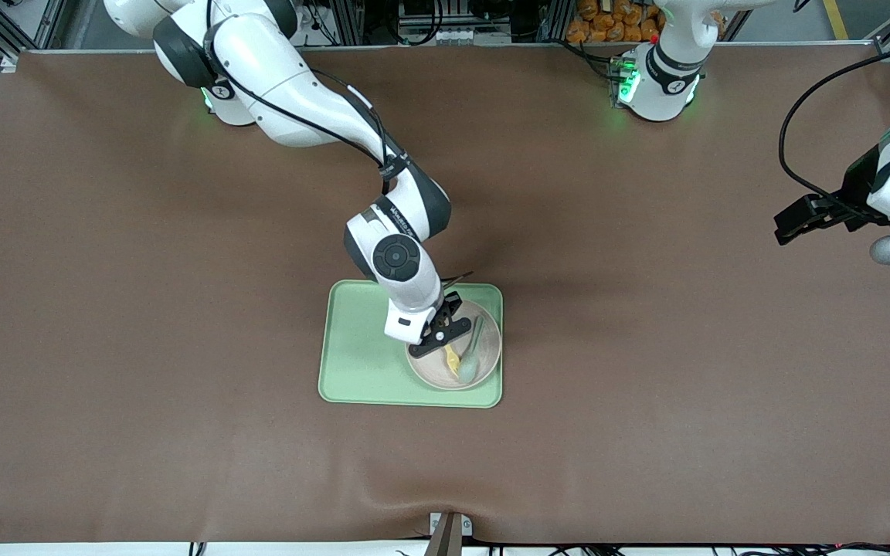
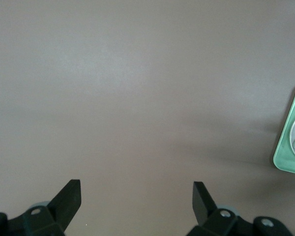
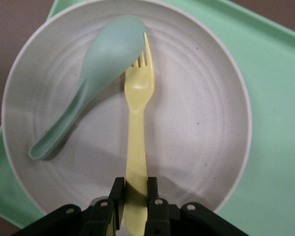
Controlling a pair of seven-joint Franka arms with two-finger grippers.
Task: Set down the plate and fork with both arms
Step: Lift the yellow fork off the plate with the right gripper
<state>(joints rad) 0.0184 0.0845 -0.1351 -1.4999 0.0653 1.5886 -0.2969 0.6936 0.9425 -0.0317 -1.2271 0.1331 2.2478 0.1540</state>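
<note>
Nearest the front camera lies the light-green tray, flat on the brown table, carrying the plate at its corner toward the left arm's end. On the plate lie a grey-green spoon and the fork, tines touching the spoon's bowl. Right gripper is down over the plate, fingers pinched on the fork's handle, likely placing it. Left gripper waits over bare table, jaws wide apart, holding nothing.
</note>
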